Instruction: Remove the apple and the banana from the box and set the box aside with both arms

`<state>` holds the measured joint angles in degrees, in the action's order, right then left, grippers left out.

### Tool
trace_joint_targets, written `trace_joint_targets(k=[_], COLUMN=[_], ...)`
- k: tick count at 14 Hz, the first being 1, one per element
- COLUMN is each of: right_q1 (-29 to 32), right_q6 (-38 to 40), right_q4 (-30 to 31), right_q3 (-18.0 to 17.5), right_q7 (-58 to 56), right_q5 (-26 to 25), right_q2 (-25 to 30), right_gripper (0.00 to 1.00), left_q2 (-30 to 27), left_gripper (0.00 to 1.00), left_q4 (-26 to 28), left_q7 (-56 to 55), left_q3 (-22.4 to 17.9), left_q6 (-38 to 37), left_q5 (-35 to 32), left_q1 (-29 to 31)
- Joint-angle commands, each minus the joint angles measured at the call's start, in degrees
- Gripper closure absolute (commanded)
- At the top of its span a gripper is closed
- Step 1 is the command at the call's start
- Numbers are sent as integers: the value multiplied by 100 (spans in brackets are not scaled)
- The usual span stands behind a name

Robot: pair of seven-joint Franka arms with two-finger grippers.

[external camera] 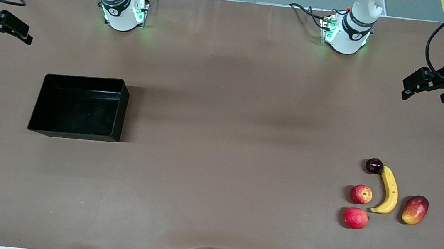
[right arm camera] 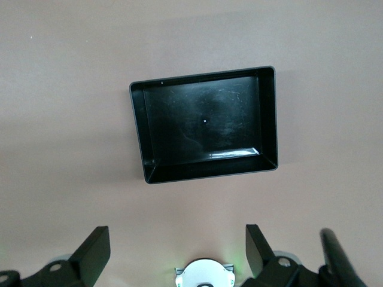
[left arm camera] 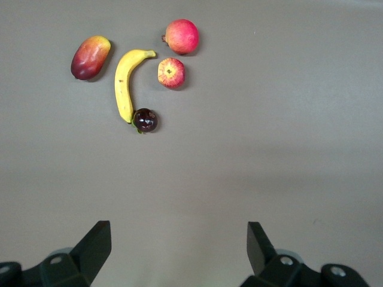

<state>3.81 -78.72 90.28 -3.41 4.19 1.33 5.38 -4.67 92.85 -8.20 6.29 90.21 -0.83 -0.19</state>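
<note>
All five fruits, apple [external camera: 360,194] and banana [external camera: 388,190] included, are already out; box [external camera: 80,106] sits emptied and aside; left gripper [external camera: 418,85] and right gripper [external camera: 11,28] are held wide, empty.

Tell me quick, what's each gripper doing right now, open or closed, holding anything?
Left gripper: open, holding nothing, up over bare table at the left arm's end.
Right gripper: open, holding nothing, up at the right arm's end, the box below it.

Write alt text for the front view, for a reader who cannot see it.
An empty shallow glossy black plastic box sits toward the right arm's end of a brown table; a curved yellow banana, a small red streaked apple and three other fruits lie toward the left arm's end. The open left gripper and right gripper hang over their table ends.
</note>
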Motion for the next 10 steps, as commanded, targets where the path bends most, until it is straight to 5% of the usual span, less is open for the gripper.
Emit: trace_joint_targets(k=[1, 10], right_q1=[76, 85], right_q6=[-214, -477], right_q4=[526, 490], right_q3=[7, 7], right_q7=[-85, -217], right_q5=[358, 324], right_q2=[437, 411], right_gripper=[0, 0], left_q2=[-34, -16], left_gripper=[0, 0], left_q4=[-135, -170], left_q7=[-94, -217], left_q3=[-14, -14], left_q6=[-90, -126], left_q5=[21, -5], left_q1=[-16, 1])
